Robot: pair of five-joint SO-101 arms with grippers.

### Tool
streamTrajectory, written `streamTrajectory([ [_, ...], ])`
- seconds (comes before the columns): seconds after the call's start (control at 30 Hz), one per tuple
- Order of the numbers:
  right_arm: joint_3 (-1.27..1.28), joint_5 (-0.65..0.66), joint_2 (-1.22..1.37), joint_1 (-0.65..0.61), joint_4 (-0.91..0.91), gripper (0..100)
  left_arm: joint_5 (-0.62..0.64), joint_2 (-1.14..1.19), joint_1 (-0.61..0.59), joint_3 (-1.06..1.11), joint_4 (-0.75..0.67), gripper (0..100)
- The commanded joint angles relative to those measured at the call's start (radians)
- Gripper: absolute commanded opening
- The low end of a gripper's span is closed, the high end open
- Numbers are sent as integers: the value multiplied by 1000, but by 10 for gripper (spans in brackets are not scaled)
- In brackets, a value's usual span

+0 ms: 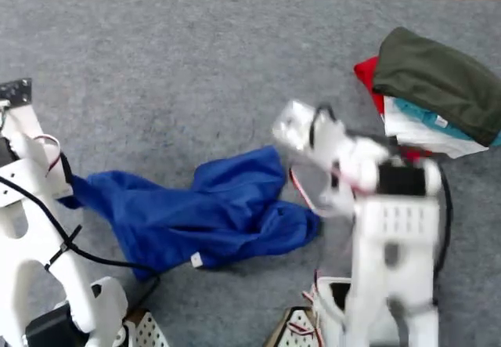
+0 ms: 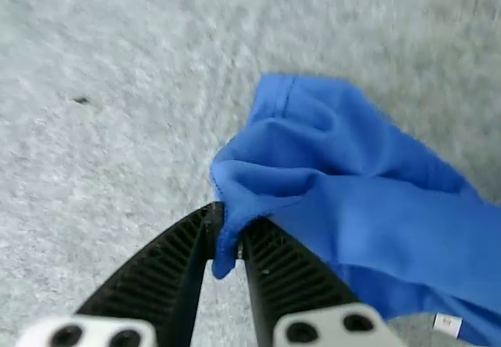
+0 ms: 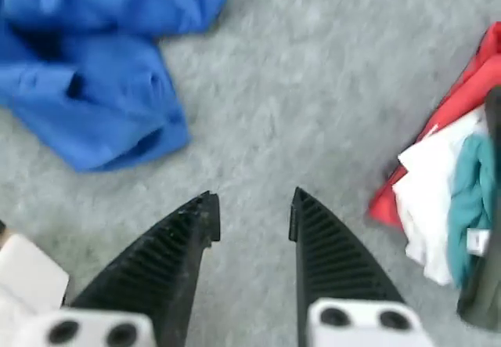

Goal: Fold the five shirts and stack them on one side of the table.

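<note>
On the grey counter (image 1: 196, 73), a blue shirt (image 1: 203, 210) lies crumpled toward the front edge, the one garment not yet folded. Four folded shirts sit in a stack (image 1: 434, 96) by the right edge. My left hand (image 2: 228, 222) is clamped on a bunched corner of the blue cloth at its left end. My right hand (image 3: 254, 198) hangs empty with its jaws apart, over bare counter between shirt and stack. The cloth looks light and limp and would likely slump. I judge a hem or shoulder seam the surest hold.

Blue shirt (image 1: 196, 214) (plain), grey table (image 1: 156, 65)
</note>
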Motion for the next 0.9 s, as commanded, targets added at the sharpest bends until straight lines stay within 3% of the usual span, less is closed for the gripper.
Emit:
streamTrajectory([
  [0.0, -286, -91, 346, -99, 15, 161, -15, -13, 9, 25, -14, 18],
  [0.2, -769, -158, 866, -271, 100, 161, -32, -13, 9, 71, -9, 18],
  [0.5, -1497, -206, 1563, -355, 216, 184, -35, -13, 11, 173, -14, 18],
  [0.6, -1531, -212, 1666, -380, 216, 182, -35, -13, 11, 204, -15, 18],
  [0.87, -1296, -207, 1662, -415, 216, 180, -34, -13, 9, 296, -103, 18],
])
